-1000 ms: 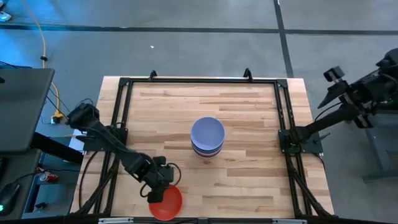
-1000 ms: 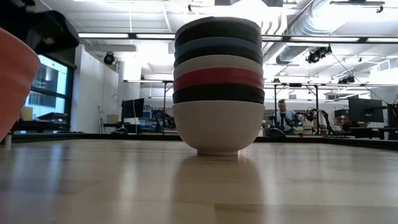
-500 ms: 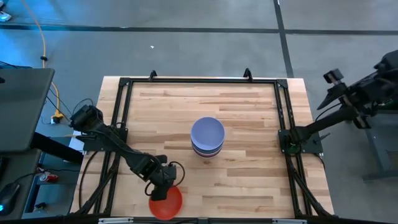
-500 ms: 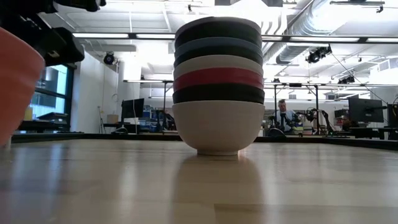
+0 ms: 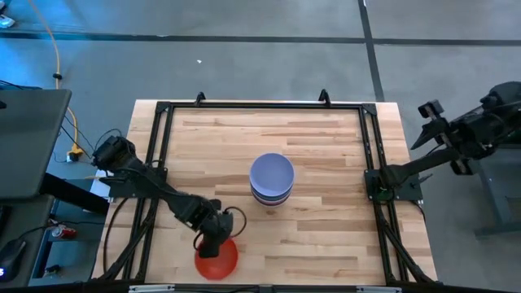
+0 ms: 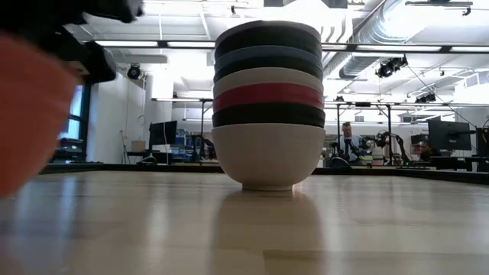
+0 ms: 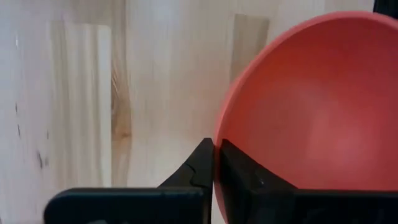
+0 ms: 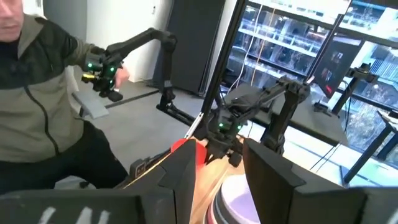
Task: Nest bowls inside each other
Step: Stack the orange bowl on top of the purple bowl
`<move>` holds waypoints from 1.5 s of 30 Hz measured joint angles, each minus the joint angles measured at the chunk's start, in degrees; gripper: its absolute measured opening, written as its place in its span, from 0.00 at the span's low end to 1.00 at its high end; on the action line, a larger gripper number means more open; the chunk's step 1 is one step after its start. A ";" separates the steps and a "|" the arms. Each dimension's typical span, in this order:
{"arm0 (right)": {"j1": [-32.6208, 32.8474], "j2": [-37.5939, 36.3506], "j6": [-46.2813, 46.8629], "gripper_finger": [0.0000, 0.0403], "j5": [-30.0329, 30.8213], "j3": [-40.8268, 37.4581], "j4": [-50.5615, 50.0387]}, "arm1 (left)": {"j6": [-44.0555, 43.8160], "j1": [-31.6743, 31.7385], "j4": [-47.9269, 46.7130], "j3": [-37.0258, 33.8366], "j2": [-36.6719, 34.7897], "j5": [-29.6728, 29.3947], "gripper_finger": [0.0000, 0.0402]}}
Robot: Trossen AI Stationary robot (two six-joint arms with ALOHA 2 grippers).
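A red bowl (image 5: pixel 216 262) sits near the table's front edge, left of centre, and shows blurred at the left of the low view (image 6: pixel 30 114). My left gripper (image 5: pixel 213 242) is shut on its rim. A stack of nested bowls (image 5: pixel 271 179) stands on its white bottom bowl (image 6: pixel 267 156) at the table's middle, with a lavender bowl on top. My right gripper (image 5: pixel 429 114) is open and held high, beyond the table's right edge. My left gripper pinches the red bowl's rim (image 7: pixel 217 138) on the bowl's far side. One finger (image 7: pixel 245 177) is inside the bowl and the other finger (image 7: pixel 200 168) is outside. The fingers come from above, pointing steeply down. Whether the bowl's base is on the table I cannot tell.
A black frame (image 5: pixel 159 163) runs along the table's left, far and right sides. Bare wood (image 5: pixel 326 244) lies between the red bowl and the stack and all around the stack. A person (image 8: pixel 43 106) stands in the room beyond the table.
My left gripper has moved a little toward the table's right edge onto the red bowl's far rim and shut on it. The bowl has shifted slightly and now shows blurred in the low view. My right arm has sunk somewhat, its gripper staying open.
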 joint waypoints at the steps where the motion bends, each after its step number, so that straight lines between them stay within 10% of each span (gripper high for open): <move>1: 0.00 -1.43 -0.14 0.31 0.02 -2.15 1.06 | 0.96 0.96 0.19 0.00 -0.16 0.77 0.01; 15: 0.00 -21.17 0.24 0.31 0.54 -23.62 13.01 | 17.34 10.13 -1.15 6.29 -7.98 -2.10 0.00; 24: -0.02 -31.30 3.08 0.31 11.29 -33.81 23.11 | 24.77 11.67 -1.90 15.44 -14.52 -6.99 0.00; 33: -0.02 -32.69 8.76 0.31 17.55 -43.12 28.20 | 31.08 17.02 -1.29 23.71 -15.38 -14.99 0.00; 45: -0.02 -32.41 13.90 0.31 17.52 -51.63 37.99 | 30.48 30.64 2.30 25.42 -14.96 -6.78 0.00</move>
